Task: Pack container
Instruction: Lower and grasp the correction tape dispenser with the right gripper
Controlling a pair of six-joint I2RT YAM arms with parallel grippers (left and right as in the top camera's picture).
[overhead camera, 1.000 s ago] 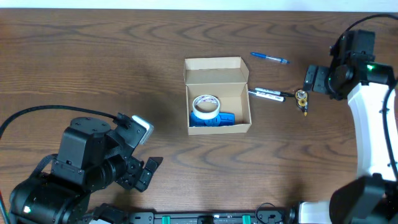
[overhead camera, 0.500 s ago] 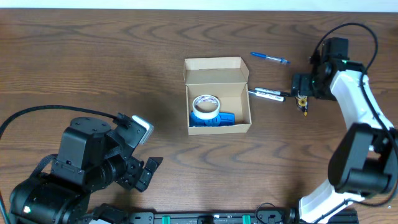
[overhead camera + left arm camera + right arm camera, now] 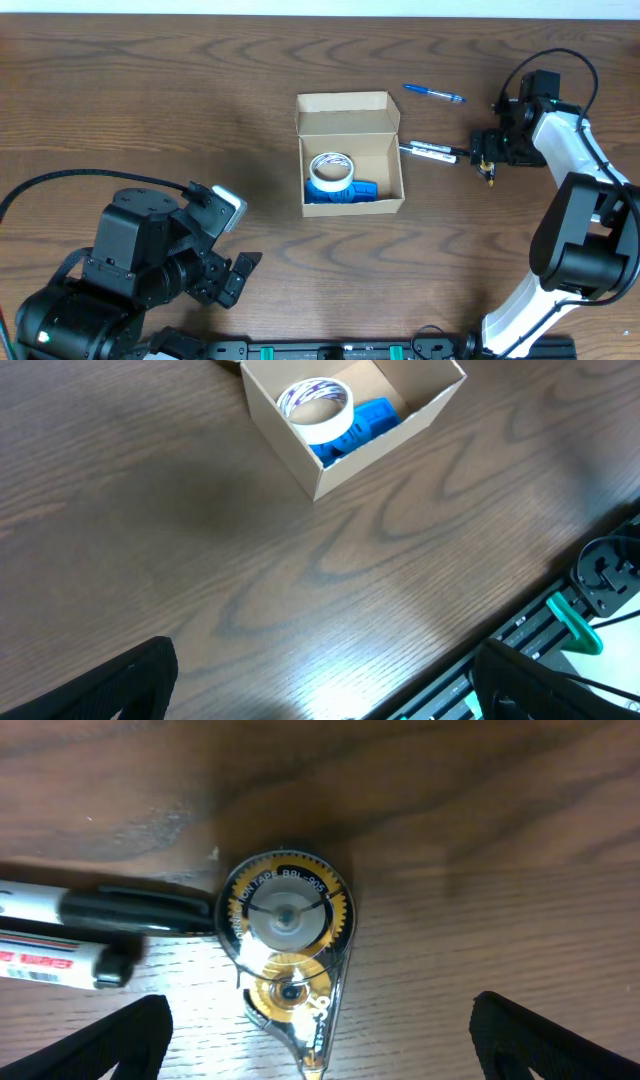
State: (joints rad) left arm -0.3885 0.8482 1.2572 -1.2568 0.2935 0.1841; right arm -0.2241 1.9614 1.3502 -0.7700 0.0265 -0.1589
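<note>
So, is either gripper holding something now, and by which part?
Nothing is held. The right gripper hangs open above the correction tape without touching it. The left gripper is open too, far from the box.

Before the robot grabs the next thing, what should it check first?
1. Container lid open: ok.
2. Room left inside beside the tape roll and blue item: ok.
3. Right gripper open: ok.
4. Correction tape dispenser centred between its fingers: ok.
5. Dispenser clear of neighbours: not ok, the black marker seems to touch it.
6. Left gripper open and far from the container: ok.
</note>
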